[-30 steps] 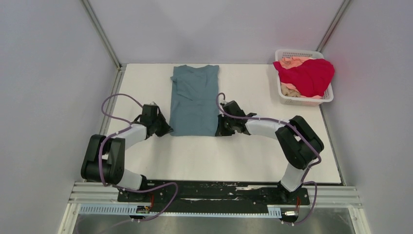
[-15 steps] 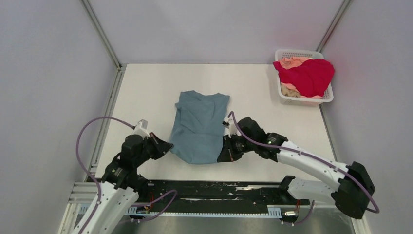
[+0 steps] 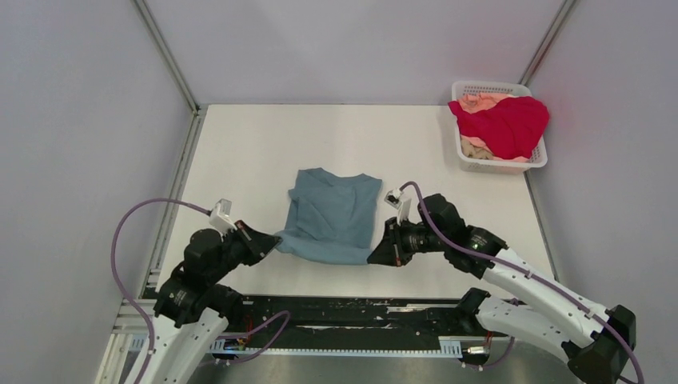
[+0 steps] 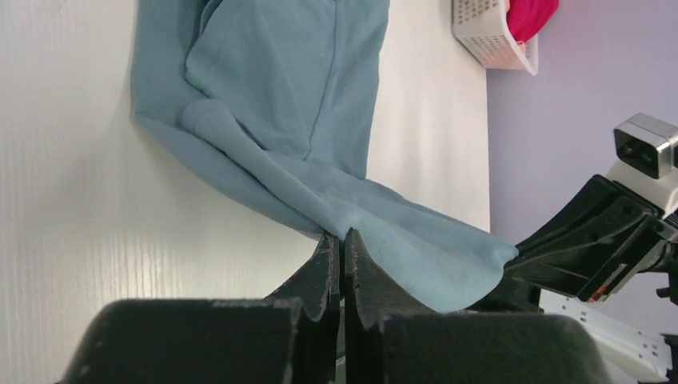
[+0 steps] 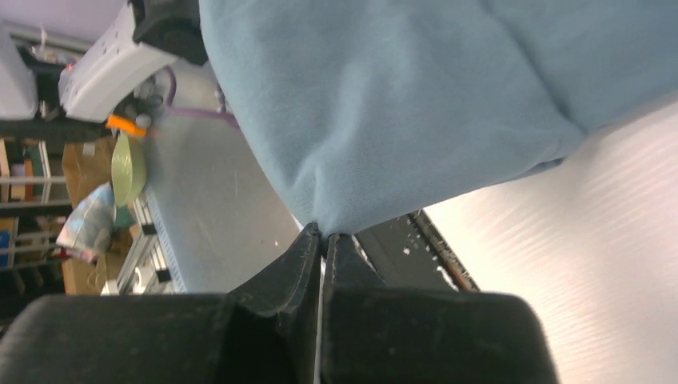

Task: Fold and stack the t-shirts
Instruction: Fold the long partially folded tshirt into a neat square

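The teal blue-grey t-shirt (image 3: 333,214) lies in the middle of the table, its near hem lifted. My left gripper (image 3: 276,239) is shut on the hem's left corner; the cloth (image 4: 320,120) runs away from its closed jaws in the left wrist view. My right gripper (image 3: 374,258) is shut on the hem's right corner; the cloth (image 5: 400,96) hangs from its tips in the right wrist view. The crimson red t-shirt (image 3: 505,124) and the pale peach t-shirt (image 3: 480,102) lie bunched in the white basket (image 3: 464,162) at the far right.
The white table (image 3: 240,152) has metal rails along its left edge and a black base rail along its near edge (image 3: 352,308). Grey walls close in the left, back and right sides.
Both grippers have pulled the teal shirt's near hem toward the near edge and lifted it. The shirt slid from the back of the table to the middle. Both arms drew back.
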You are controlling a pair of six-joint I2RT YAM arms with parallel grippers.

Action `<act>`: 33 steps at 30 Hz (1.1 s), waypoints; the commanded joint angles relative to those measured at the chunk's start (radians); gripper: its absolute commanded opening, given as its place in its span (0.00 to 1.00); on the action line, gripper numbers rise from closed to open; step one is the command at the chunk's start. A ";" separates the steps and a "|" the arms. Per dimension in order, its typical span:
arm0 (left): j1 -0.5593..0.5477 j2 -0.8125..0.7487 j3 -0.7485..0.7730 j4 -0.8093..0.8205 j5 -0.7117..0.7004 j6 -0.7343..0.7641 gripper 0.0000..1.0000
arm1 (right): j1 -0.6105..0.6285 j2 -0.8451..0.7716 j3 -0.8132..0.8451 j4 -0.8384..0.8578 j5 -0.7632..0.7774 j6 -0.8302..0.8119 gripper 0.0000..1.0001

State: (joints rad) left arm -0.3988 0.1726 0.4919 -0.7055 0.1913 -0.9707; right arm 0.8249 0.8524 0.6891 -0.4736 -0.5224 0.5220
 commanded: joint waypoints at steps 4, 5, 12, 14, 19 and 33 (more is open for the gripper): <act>0.000 0.248 0.092 0.211 -0.174 -0.011 0.00 | -0.161 0.054 0.159 0.020 0.054 -0.050 0.00; 0.000 0.267 0.101 0.217 -0.202 -0.010 0.00 | -0.180 0.074 0.179 0.021 0.061 -0.059 0.00; 0.001 0.524 0.190 0.391 -0.309 0.027 0.00 | -0.308 0.236 0.279 0.042 0.103 -0.102 0.00; 0.002 0.605 0.223 0.425 -0.333 0.033 0.00 | -0.358 0.276 0.290 0.058 0.078 -0.097 0.00; 0.036 0.768 0.307 0.497 -0.324 0.063 0.00 | -0.456 0.346 0.288 0.111 0.032 -0.070 0.00; 0.173 1.205 0.473 0.596 -0.160 0.092 0.00 | -0.553 0.663 0.380 0.229 -0.017 -0.078 0.00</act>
State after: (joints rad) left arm -0.2794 1.3045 0.8867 -0.1741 0.0650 -0.9211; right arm 0.2966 1.4361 0.9962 -0.3046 -0.5552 0.4587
